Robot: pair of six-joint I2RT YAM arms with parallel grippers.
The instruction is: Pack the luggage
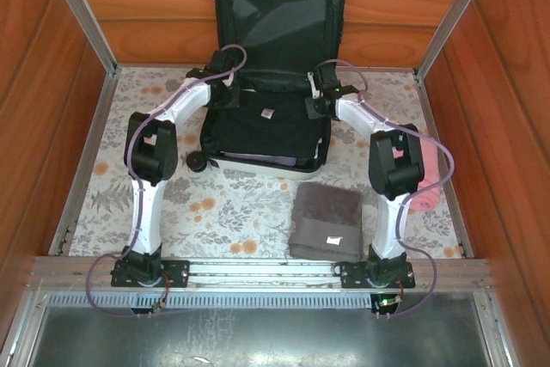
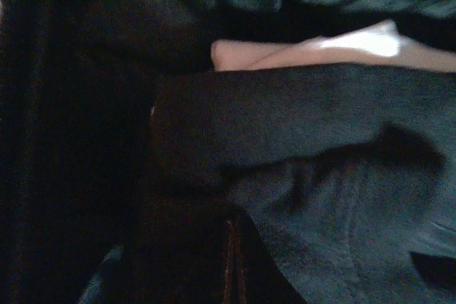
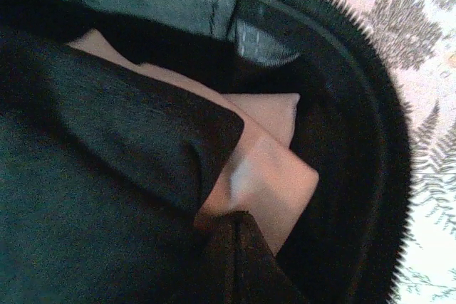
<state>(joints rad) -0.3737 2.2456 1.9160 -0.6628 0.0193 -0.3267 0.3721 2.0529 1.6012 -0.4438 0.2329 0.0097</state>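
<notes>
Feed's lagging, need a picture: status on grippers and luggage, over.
Both shut on black garment: left gripper, right gripper. Open luggage, lid against back wall. Unpacked on table: grey towel, pink cloth; nothing blocking.

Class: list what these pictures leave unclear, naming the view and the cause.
1. Top view: pink cloth, mostly behind the right arm.
2. Top view: towel tag, too small to read.
3. Wrist views: pink fabric in the luggage, largely under the black garment.

A lab test booth with wood-panel walls (image 1: 34, 126) and aluminium frame (image 1: 82, 11)
</notes>
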